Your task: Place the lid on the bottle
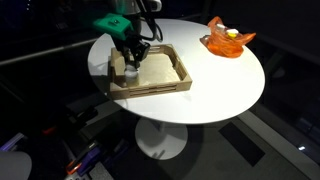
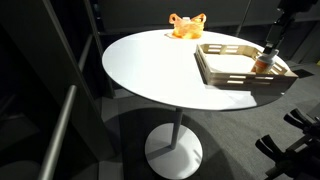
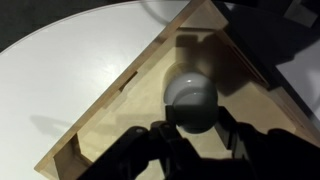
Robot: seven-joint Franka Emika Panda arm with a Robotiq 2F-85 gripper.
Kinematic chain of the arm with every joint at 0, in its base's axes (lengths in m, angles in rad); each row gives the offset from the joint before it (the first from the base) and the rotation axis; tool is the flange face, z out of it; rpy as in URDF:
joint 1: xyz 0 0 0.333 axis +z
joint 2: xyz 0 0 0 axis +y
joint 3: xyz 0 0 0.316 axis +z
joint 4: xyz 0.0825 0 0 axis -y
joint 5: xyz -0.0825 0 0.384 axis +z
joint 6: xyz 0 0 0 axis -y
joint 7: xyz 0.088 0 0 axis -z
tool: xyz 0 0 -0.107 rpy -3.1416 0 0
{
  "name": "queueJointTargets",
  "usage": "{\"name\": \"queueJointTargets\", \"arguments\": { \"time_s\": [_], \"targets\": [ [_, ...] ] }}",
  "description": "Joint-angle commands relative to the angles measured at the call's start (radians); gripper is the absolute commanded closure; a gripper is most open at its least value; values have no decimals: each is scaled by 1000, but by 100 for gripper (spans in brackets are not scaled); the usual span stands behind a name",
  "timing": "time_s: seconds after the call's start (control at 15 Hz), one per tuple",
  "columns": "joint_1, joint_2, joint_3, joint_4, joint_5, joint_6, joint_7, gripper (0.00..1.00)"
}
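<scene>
**Lid and bottle together in the tray corner, hand close around them**

In the wrist view we see the whitish round lid from above. It sits directly over the small orange-brown bottle, whose darker body shows just beneath it. We cannot tell whether the lid is fully seated or only lined up with the mouth. The bottle stands upright on the floor of the wooden tray, tucked near one of its corners and close to both walls that meet there.

The hand comes in from the bottom of that view. Its dark fingers stand on either side of the bottle, just beside it. They are blurred, but they are closed on the lid or bottle.

In both exterior views the hand hangs low over the tray, at the corner where a small pale shape shows beneath it.

The tray rests on the round white surface. An orange translucent bag sits well apart from the tray, near the surface's rim.
</scene>
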Motion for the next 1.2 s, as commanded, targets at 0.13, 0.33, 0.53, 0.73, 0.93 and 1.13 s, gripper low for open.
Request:
{"name": "queueJointTargets", "arguments": {
  "time_s": [0.13,0.33,0.53,0.73,0.93,1.13],
  "targets": [
    [-6,21,2,41,-21,-55,67,81],
    [-4,9,6,24,-40,-28,83,81],
    [-2,3,9,11,-64,-11,105,81],
    [-1,-4,12,-1,-71,4,113,81],
    [0,-11,14,-16,-69,29,112,81],
    [0,-20,16,-35,-74,57,116,81]
  ]
}}
